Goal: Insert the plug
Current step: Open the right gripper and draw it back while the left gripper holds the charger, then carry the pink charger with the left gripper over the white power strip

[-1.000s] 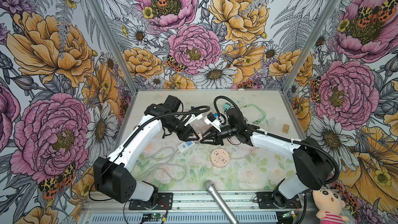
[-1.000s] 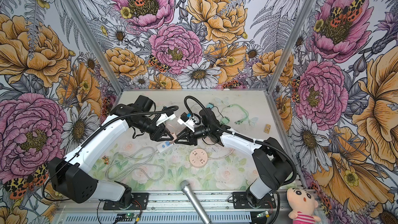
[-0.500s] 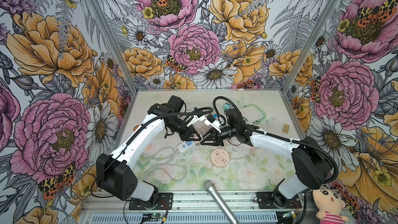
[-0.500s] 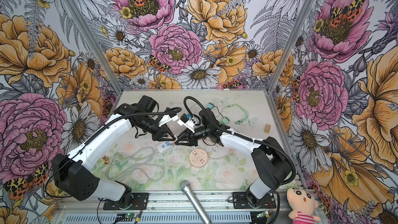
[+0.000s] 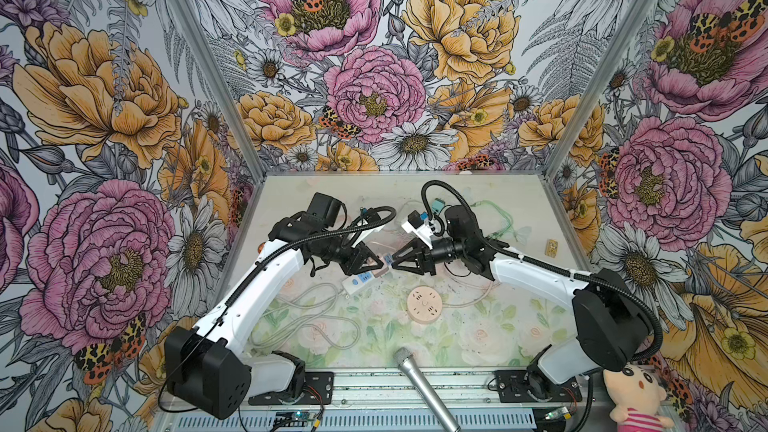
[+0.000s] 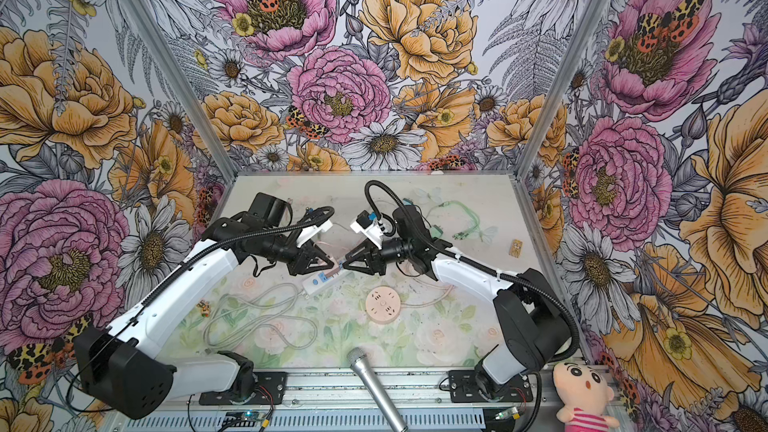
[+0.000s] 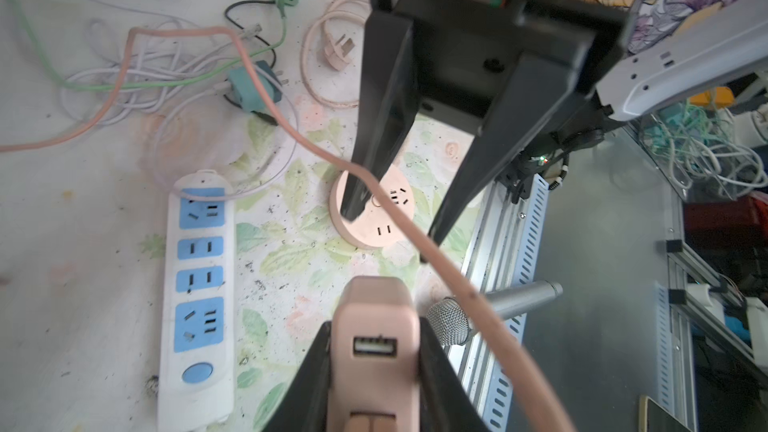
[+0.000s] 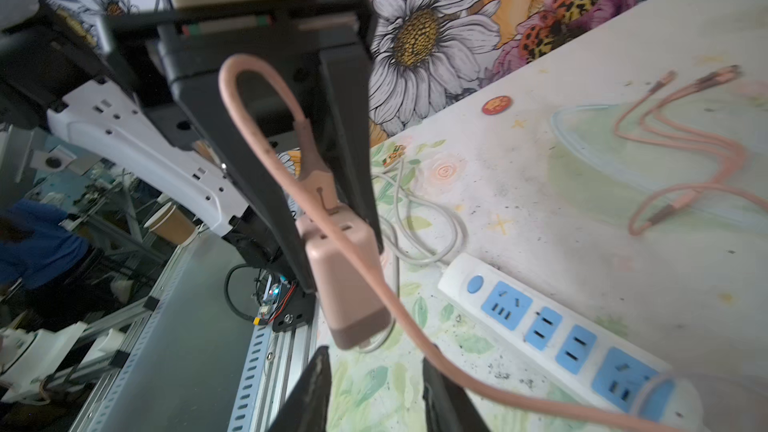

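Plainly the pink plug [image 8: 345, 280] is a small, rigid plastic block. I judge it light and hard, with smooth sides that could slip, while the soft pink cable [image 7: 415, 233] draped past it may tug it askew. It hangs in the air above the middle of the desk [image 5: 478, 338], close to the white power strip [image 7: 199, 268], though whether directly over it I cannot tell. The round pink socket [image 5: 424, 305] lies nearer the front edge. The left gripper [image 8: 341, 261] pinches the plug across two opposite sides around mid-body, which looks the right hold since it leaves the outer end free. Its long axis runs along those fingers, roughly from the desk's left edge toward its right, with the darker end pointing past the fingertips toward the right gripper [image 7: 388, 228]. A USB port [image 7: 374, 347] on one face looks back at the left wrist camera. No prongs are visible. The right gripper's fingers stand apart just in front, holding nothing, and the cable merely crosses one of them.
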`<state>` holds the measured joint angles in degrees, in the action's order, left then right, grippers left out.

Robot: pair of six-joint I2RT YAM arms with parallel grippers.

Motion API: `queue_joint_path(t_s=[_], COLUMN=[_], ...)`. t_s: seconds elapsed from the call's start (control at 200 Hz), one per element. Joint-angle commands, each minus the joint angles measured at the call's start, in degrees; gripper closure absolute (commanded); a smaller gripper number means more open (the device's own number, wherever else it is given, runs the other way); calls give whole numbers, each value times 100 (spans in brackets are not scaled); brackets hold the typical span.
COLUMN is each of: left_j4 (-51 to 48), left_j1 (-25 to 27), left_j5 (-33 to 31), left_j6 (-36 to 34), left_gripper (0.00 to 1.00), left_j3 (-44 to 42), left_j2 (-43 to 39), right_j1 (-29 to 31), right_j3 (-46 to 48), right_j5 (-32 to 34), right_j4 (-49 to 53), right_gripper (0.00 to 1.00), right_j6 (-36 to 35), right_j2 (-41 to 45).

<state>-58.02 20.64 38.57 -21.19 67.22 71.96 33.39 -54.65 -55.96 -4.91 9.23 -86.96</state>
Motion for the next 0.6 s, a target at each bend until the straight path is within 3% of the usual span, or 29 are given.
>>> queue_joint_path(t_s=[0.0, 0.09, 0.3, 0.44, 0.595], left_j4=[686, 856, 1596, 1583, 1645], left_j1=[-95, -156, -95, -263, -353], left_j5=[-1119, -1869, -1897, -2320, -2008], left_j6=[646, 902, 1070, 1229, 1184], left_gripper=[100, 100, 100, 100, 100], left_j3=[-135, -248, -792, -667, -535], left_j2=[-213, -200, -39, 629, 1113], right_j1=[-216, -300, -388, -435, -437], right_j3=[208, 490, 901, 1074, 1294], right_j5=[452, 1036, 2566, 2920, 3006], right_j4=[226, 343, 597, 649, 649], right_gripper=[56, 50, 48, 50, 52], right_j6=[2, 35, 339, 699, 825], right_j2=[509, 893, 1591, 1742, 1742])
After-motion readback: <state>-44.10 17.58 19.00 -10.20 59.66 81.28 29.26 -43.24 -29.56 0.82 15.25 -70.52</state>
